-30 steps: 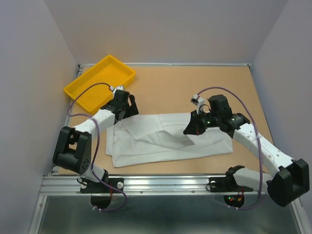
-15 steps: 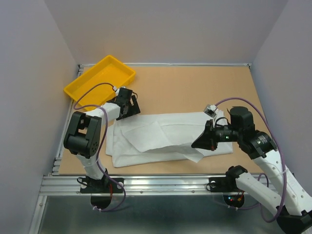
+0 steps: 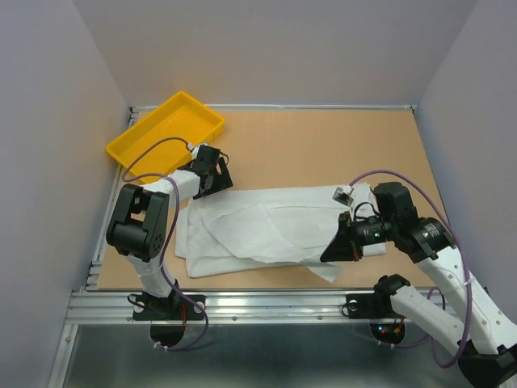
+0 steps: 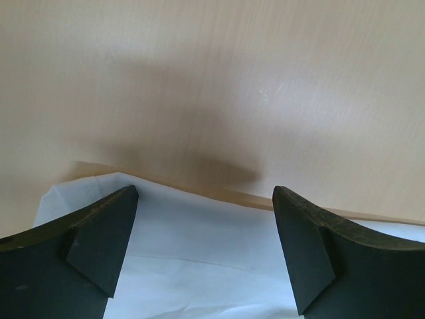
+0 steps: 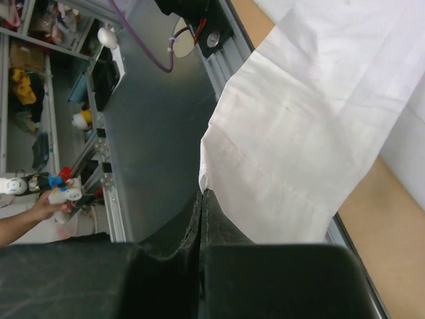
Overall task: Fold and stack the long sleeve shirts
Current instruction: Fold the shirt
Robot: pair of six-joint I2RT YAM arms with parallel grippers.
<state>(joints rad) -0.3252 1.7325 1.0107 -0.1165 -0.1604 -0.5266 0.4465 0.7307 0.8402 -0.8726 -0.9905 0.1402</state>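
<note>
Shirt [image 3: 258, 228] lies lengthwise left-to-right; right gripper [image 5: 202, 194] pinches its near edge, left gripper [image 4: 204, 199] gapes empty.

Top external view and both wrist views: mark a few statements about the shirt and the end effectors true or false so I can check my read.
1. The right end effector is shut on a flap of the white shirt. True.
2. The left end effector is gripping the shirt. False: its jaws stand wide open at the shirt's far edge and hold nothing.
3. The shirt lies inside the yellow tray. False: it lies spread on the table, on the near side of the tray.
4. The yellow tray sits at the table's far left corner. True.
</note>
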